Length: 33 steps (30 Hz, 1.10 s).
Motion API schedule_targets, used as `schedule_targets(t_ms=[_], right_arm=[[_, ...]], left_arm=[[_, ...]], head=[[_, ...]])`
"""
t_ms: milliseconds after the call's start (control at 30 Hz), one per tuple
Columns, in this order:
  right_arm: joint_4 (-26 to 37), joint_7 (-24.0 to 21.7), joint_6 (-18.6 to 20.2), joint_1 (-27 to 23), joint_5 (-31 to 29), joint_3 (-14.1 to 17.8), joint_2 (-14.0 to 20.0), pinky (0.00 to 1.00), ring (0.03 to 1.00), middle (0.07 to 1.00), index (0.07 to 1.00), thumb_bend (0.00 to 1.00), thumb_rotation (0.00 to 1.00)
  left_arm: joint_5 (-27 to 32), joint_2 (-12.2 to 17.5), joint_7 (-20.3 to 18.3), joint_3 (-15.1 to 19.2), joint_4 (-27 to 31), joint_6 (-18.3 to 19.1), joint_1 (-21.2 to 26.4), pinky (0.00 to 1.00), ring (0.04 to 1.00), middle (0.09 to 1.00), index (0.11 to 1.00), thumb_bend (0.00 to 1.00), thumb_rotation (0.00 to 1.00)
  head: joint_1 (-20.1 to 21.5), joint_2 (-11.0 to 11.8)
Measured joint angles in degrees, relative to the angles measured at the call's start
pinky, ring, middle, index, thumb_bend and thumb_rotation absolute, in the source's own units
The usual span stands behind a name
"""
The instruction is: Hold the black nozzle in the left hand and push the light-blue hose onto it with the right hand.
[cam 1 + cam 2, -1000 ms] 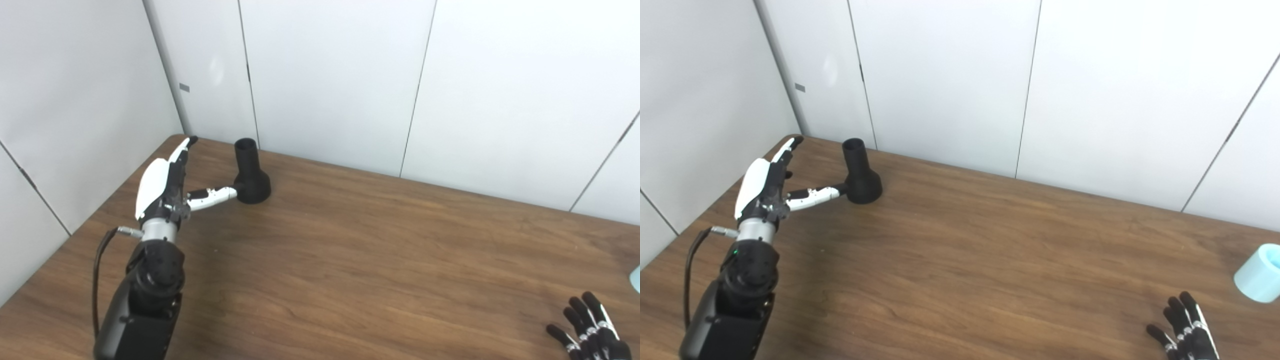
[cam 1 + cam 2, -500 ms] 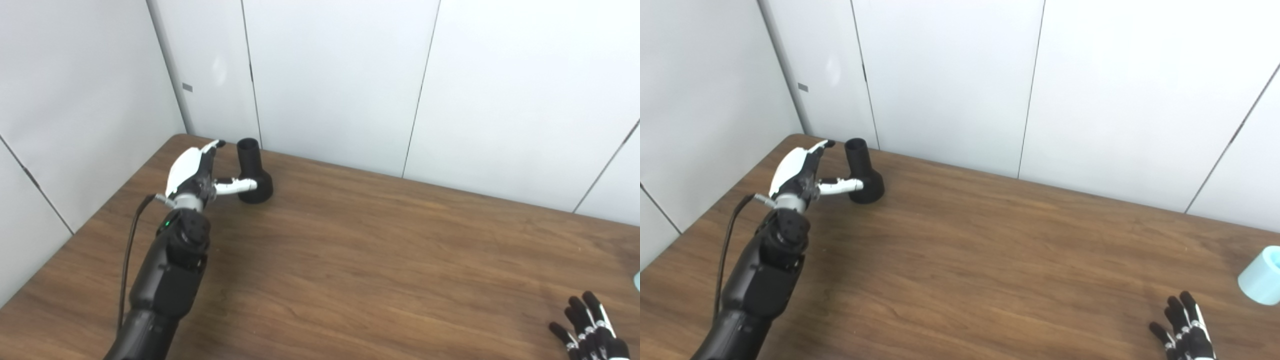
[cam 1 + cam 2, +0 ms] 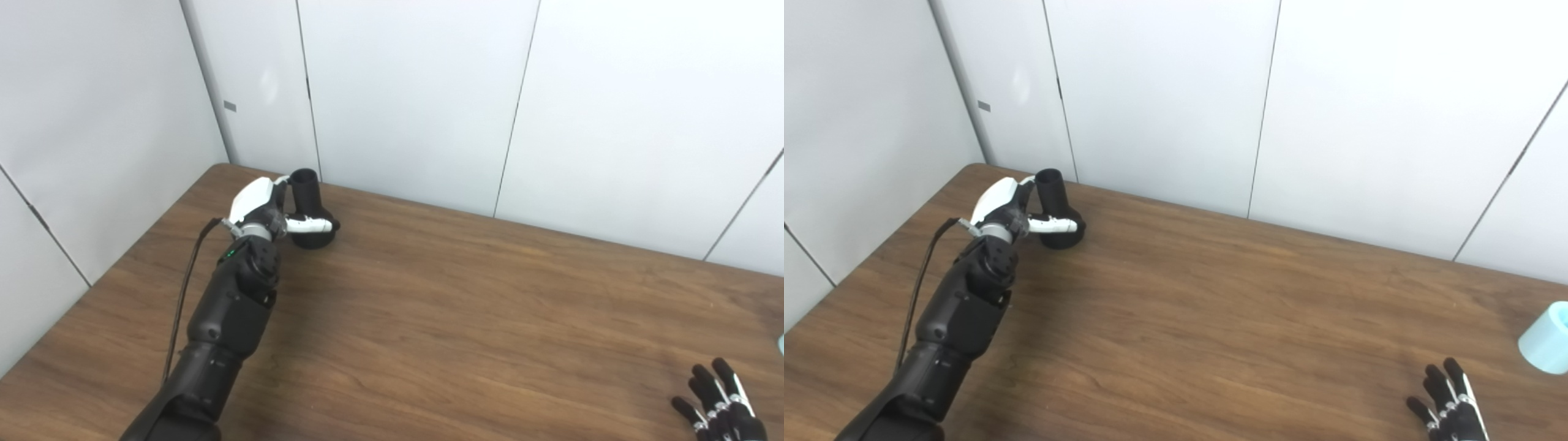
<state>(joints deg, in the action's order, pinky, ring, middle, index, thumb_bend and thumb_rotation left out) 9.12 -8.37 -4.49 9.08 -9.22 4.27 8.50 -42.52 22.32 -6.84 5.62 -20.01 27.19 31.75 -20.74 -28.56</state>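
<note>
The black nozzle (image 3: pixel 305 191) stands upright on its wide base at the far left of the wooden table (image 3: pixel 465 306), narrow neck up. My left hand (image 3: pixel 260 205) is right against it and open: the white thumb lies across the front of the base, and the fingers reach behind the neck, partly hidden. The light-blue hose (image 3: pixel 1546 337) is a short cylinder standing at the table's right edge. Low at the right, my right hand (image 3: pixel 1448 410) hovers open with its black fingers spread, a short way in front and left of the hose.
White wall panels (image 3: pixel 404 92) close in the table at the back and the left, just behind the nozzle. A black cable (image 3: pixel 184 294) runs along my left forearm. Bare wood lies between the two hands.
My left arm has reached forward and right, bringing the hand from beside the nozzle to around it, thumb crossing the base. The nozzle, hose and right hand have stayed put.
</note>
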Motion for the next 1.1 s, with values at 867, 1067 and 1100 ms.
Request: schedule_targets(t_ms=[867, 1067, 1100], right_arm=[[0.89, 0.08, 0.49, 0.32, 0.36, -0.53, -0.03, 0.89, 0.935, 0.908, 0.974, 0.64, 1.00], [1.99, 0.33, 1.95, 0.53, 0.57, -0.56, -0.16, 0.91, 0.927, 0.896, 0.973, 0.63, 0.98], [1.99, 0.32, 1.99, 0.57, 0.44, -0.56, -0.25, 0.90, 0.925, 0.893, 0.972, 0.63, 0.99]], left_arm=[[-13.33, -4.71, -2.42, 3.66, -6.75, -0.27, 3.79, 0.85, 0.824, 0.752, 0.551, 0.65, 0.10], [-5.49, -5.37, 6.34, 2.43, -5.13, -0.33, 2.73, 0.62, 0.628, 0.590, 0.481, 0.52, 0.02], [-4.75, -5.29, 6.79, 1.95, -5.05, -0.33, 2.73, 0.56, 0.594, 0.562, 0.479, 0.52, 0.01]], head=[[0.62, -0.88], [0.79, -1.32], [0.79, -1.32]])
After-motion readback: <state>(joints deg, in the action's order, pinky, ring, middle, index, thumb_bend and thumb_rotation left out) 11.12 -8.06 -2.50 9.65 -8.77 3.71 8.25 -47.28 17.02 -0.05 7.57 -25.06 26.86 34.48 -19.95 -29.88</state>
